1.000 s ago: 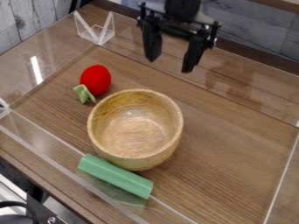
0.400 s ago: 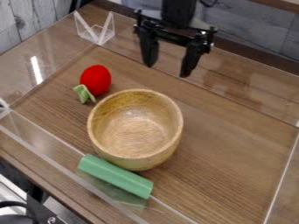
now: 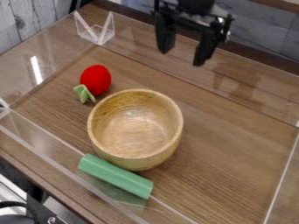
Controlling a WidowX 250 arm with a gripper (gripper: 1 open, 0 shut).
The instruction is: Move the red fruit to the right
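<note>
While end effector [image 3: 187, 52] hangs spread, empty | wood-grain table [image 3: 233, 131] (clear walls) | red fruit [image 3: 94, 79] resting

I see a wooden bowl [image 3: 136, 129] sitting upright near the middle of my wood-grain table [image 3: 228, 131]. A long green block [image 3: 114, 177] lies just in front of it, beside the clear wall [image 3: 70, 171] along the near edge.
</note>
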